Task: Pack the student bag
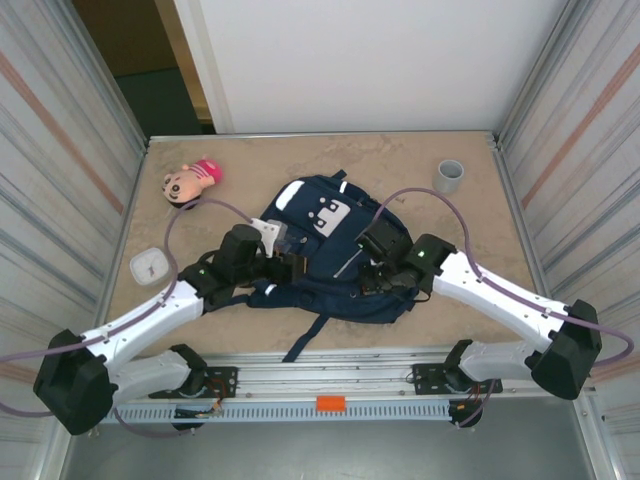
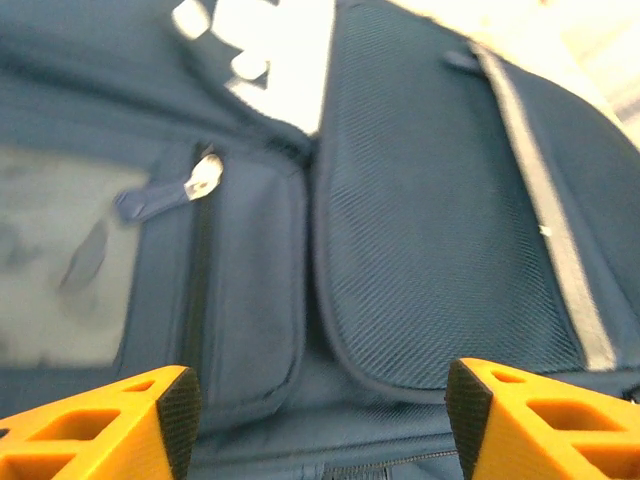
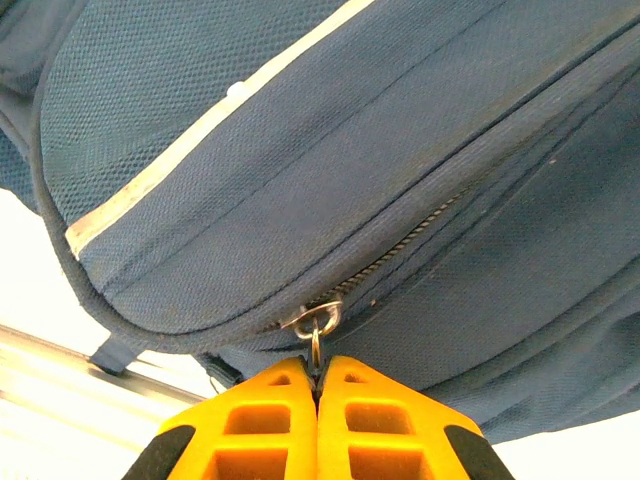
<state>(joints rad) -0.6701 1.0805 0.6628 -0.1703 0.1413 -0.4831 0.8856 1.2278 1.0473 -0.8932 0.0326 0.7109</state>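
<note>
The student bag (image 1: pixel 325 240) lies flat in the middle of the table, navy with white patches and a thin white stripe. My left gripper (image 1: pixel 292 266) hovers over the bag's left side. In the left wrist view this gripper (image 2: pixel 320 415) is open, with only the bag's fabric (image 2: pixel 430 230) and a side pocket's zipper pull (image 2: pixel 200 178) beyond it. My right gripper (image 1: pixel 372 282) is at the bag's lower right edge. In the right wrist view it (image 3: pixel 317 372) is shut on a metal zipper pull (image 3: pixel 316 330) at the end of a closed zip below the striped pocket (image 3: pixel 230 130).
A pink doll (image 1: pixel 190 182) lies at the back left, a grey cup (image 1: pixel 449 176) stands at the back right, and a white square object (image 1: pixel 150 266) sits near the left edge. A dark strap (image 1: pixel 305 340) trails toward the front rail (image 1: pixel 330 385). Corrugated walls flank both sides.
</note>
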